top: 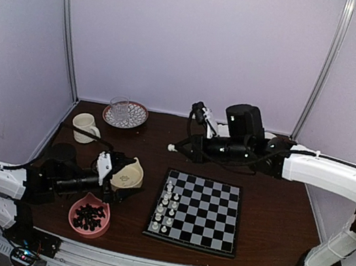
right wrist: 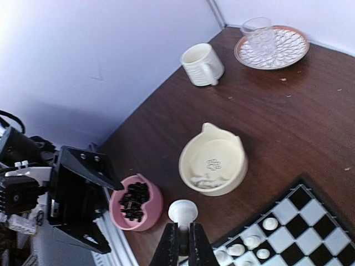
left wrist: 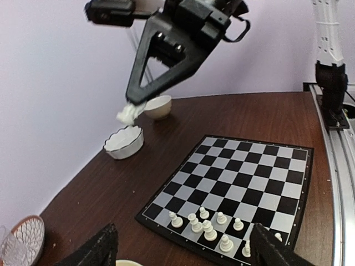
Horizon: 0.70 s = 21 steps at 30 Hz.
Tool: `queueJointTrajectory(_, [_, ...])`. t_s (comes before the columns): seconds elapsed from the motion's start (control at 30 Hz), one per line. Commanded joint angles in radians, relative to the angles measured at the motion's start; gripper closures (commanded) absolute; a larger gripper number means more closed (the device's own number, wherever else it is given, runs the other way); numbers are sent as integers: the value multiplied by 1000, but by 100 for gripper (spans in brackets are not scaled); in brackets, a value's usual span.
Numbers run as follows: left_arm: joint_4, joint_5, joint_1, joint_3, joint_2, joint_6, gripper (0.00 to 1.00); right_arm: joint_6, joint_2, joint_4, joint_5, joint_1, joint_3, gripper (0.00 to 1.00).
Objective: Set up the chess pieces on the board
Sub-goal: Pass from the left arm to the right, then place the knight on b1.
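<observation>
The right gripper [right wrist: 183,227] is clamped tight on one white piece [right wrist: 183,211], held in the air over the table [top: 274,212] beyond the board's far left corner. The piece sticks out past the fingertips with its long axis roughly in line with them, a round end leading; whether that end is head or base I cannot tell. The board [top: 208,214] lies flat near the table's near edge, right of centre, its sides roughly square to that edge. White chessmen [top: 165,208] stand upright on the two files along its left edge. The left gripper [left wrist: 186,246] hovers left of the board by the cream bowl [right wrist: 222,149], its fingers spread wide with nothing between them. That bowl, just beside the board's left edge, has a few loose white pieces [right wrist: 204,180] at its bottom. The pink bowl [right wrist: 156,208], nearer the near left corner, holds a heap of black pieces [right wrist: 133,198]. Toward the far left corner stand a mug [right wrist: 201,64] and a patterned plate [right wrist: 297,47] carrying a clear glass [right wrist: 259,32]. Two small white dishes [left wrist: 125,142] sit near the far edge, below the right arm
</observation>
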<state>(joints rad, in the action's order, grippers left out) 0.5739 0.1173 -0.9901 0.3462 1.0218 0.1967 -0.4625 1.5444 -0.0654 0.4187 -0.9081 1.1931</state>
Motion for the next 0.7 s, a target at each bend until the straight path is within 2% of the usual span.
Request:
queueJointTrajectory(0.0, [-62, -189, 1, 62, 5, -191, 16, 205, 56, -347, -105, 48, 172, 100])
queueJointTrajectory(0.13, [-244, -319, 24, 149, 6, -326, 3, 310, 199, -567, -143, 67, 390, 100])
queueJointTrajectory(0.23, [-392, -258, 111, 208, 16, -446, 3, 369, 310, -689, -167, 69, 536, 100])
queueJointTrajectory(0.3, [-443, -255, 135, 231, 30, -467, 2, 395, 374, -740, -188, 71, 607, 100])
queueJointTrajectory(0.47, [-497, -336, 146, 249, 62, -496, 2, 425, 474, -771, -230, 85, 677, 100])
queueJointTrajectory(0.67, [-548, -370, 187, 256, 66, -552, 2, 450, 513, -791, -198, 104, 687, 100])
